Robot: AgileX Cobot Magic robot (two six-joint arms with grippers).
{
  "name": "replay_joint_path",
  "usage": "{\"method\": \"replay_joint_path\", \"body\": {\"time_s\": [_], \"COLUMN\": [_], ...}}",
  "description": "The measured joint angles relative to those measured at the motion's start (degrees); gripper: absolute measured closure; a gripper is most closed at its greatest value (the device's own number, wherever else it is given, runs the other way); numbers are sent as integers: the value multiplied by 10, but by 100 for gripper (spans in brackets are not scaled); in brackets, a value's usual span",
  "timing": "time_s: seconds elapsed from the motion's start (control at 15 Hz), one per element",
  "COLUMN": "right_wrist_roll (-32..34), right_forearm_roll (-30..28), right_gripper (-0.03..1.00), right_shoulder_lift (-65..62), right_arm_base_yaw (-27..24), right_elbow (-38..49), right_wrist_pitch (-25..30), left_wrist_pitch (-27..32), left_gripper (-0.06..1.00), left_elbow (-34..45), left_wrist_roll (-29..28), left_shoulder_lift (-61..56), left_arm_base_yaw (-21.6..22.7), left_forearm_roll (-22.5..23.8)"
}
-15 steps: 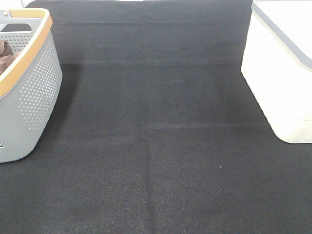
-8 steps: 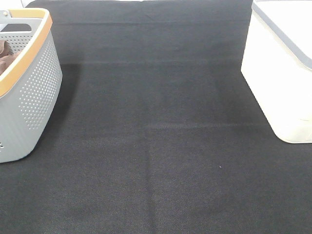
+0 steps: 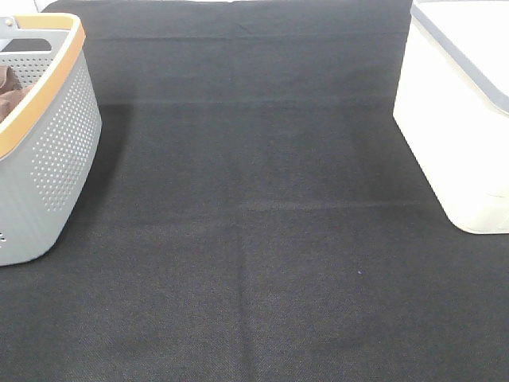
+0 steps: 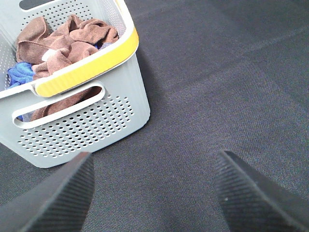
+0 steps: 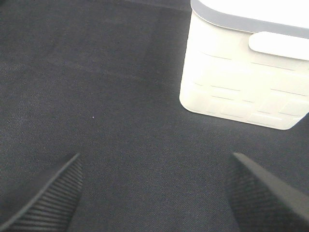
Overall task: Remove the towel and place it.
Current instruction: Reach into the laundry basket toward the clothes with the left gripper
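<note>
The reddish-brown towel point(image 4: 63, 46) lies crumpled inside the grey perforated basket point(image 4: 82, 121) with the yellow rim, on top of a blue cloth point(image 4: 19, 75). In the high view only a corner of the towel point(image 3: 8, 87) shows in the basket point(image 3: 56, 151) at the left edge. My left gripper point(image 4: 154, 193) is open and empty, apart from the basket and above the black mat. My right gripper point(image 5: 154, 198) is open and empty over the mat, short of the white bin point(image 5: 241, 77). Neither gripper shows in the high view.
A black mat point(image 3: 254, 223) covers the table. The white bin point(image 3: 461, 111) with a grey rim stands at the right edge. The basket has handle slots in its wall point(image 4: 58, 104).
</note>
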Motion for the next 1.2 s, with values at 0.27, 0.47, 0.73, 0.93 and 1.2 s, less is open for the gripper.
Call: {"method": "replay_joint_path", "body": {"time_s": [0.27,0.47,0.73,0.93,1.2], "right_wrist_roll": [0,0,0,0,0], "right_forearm_roll": [0,0,1,5,5], "right_gripper": [20,20,20,20,20], "right_shoulder_lift": [0,0,0,0,0], "right_arm_base_yaw": [0,0,0,0,0], "right_elbow": [0,0,0,0,0], "right_wrist_pitch": [0,0,0,0,0], "left_wrist_pitch": [-3,-64,-199,-282,-304], "left_gripper": [27,30,36,36,36], "left_elbow": [0,-7,-9,-25,-134], "left_wrist_roll": [-17,-50,-99,-126,-151], "left_shoulder_lift": [0,0,35,150,374], "left_arm_base_yaw": [0,0,0,0,0], "left_forearm_roll": [0,0,22,38,41]}}
